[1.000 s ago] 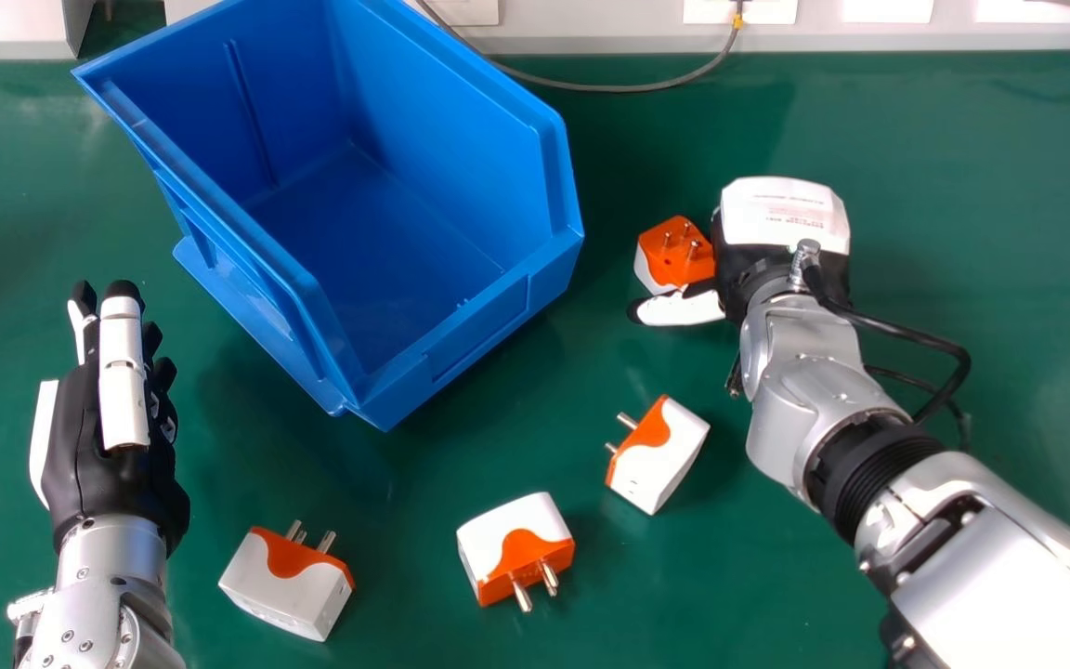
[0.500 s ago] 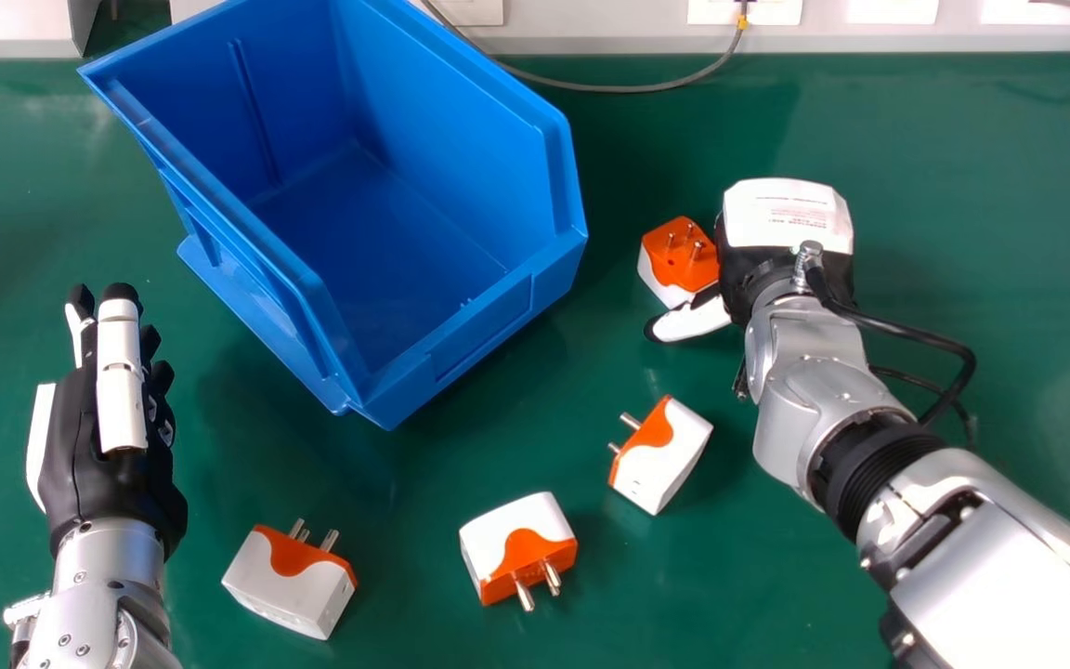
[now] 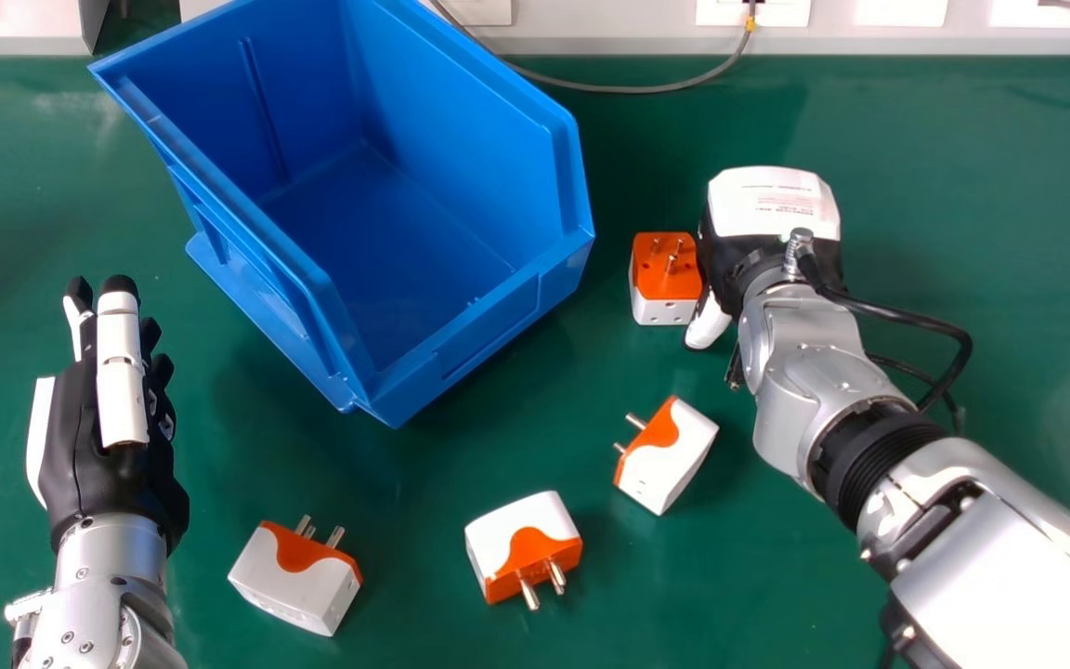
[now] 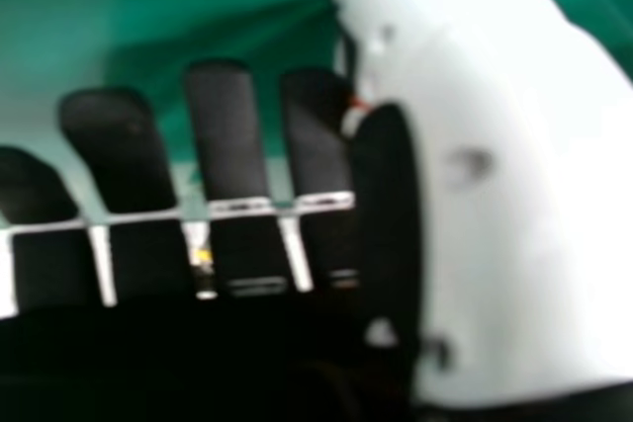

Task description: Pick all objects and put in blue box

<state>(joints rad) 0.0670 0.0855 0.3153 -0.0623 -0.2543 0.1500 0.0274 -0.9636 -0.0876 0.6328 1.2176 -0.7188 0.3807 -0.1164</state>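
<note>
And round it goes! The adapter beside the right hand (image 3: 767, 212) has turned on the counter (image 3: 981, 214): slanted a second ago, its orange pronged face (image 3: 651, 274) now sits nearly square in the head view, and a white side with small holes (image 3: 665, 311) has swung toward the robot. It's slid nearer the robot, too, and a touch toward the blue box (image 3: 489, 158). The thumb (image 3: 708, 323), which pointed toward the box side, now angles back toward the robot, and the hand has edged slightly boxward.
</note>
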